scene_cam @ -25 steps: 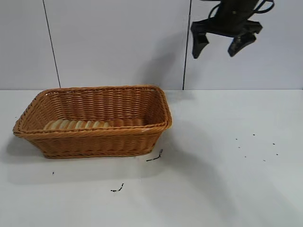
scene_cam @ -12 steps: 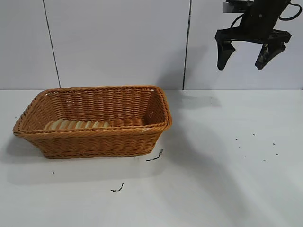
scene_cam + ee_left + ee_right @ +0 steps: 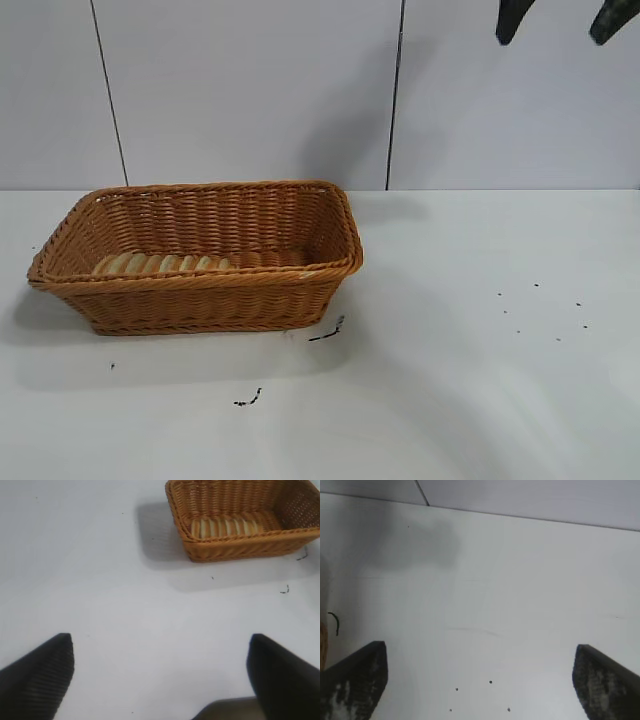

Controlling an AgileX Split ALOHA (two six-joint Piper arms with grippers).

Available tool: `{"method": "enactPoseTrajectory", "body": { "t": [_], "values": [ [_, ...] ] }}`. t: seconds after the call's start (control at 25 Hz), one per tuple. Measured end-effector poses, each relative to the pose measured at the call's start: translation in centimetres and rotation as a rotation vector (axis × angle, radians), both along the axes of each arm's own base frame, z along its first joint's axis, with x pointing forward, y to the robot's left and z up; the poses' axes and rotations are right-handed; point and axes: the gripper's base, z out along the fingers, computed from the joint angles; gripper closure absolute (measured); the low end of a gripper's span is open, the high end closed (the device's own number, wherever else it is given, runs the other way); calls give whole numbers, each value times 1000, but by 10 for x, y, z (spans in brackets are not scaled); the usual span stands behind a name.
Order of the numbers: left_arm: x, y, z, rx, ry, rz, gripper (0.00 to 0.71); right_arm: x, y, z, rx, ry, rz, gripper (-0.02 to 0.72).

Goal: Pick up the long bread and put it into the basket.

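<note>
Evidently the long bread (image 3: 163, 264) lies inside the basket (image 3: 200, 300) along its near wall, so the right gripper (image 3: 565, 20) hangs high above the table (image 3: 480, 380), jaws wide apart and empty, while the left gripper (image 3: 160, 672) waits open.

Right gripper (image 3: 479, 680) over the white tabletop (image 3: 520, 590), spread wide with nothing between its fingers.

Its two dark fingertips (image 3: 357, 680) frame bare surface scattered with a few small dark specks (image 3: 490, 682). A thin curled dark scrap (image 3: 335, 622) lies beside a sliver of the basket (image 3: 322, 645). The tabletop's far edge meets a pale grey wall (image 3: 520, 500).
</note>
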Motion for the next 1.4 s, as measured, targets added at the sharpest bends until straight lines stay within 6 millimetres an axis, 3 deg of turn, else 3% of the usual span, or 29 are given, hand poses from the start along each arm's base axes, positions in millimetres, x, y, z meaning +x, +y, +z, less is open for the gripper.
{"method": "enactPoseTrajectory", "body": {
  "t": [0.24, 0.4, 0.72, 0.84, 1.4],
  "values": [
    [0, 0, 0, 0, 0, 0, 18, -98, -7, -17, -4, 62, 0, 14],
    [0, 0, 0, 0, 0, 0, 18, -158, -11, -46, -5, 82, -1, 14],
    [0, 0, 0, 0, 0, 0, 18, -243, -15, -115, 28, -63, 1, 14],
    [0, 0, 0, 0, 0, 0, 18, -264, -17, -131, 34, -83, 1, 14],
    [0, 0, 0, 0, 0, 0, 18, -293, -18, -119, 59, -293, 2, 14]
  ]
}}
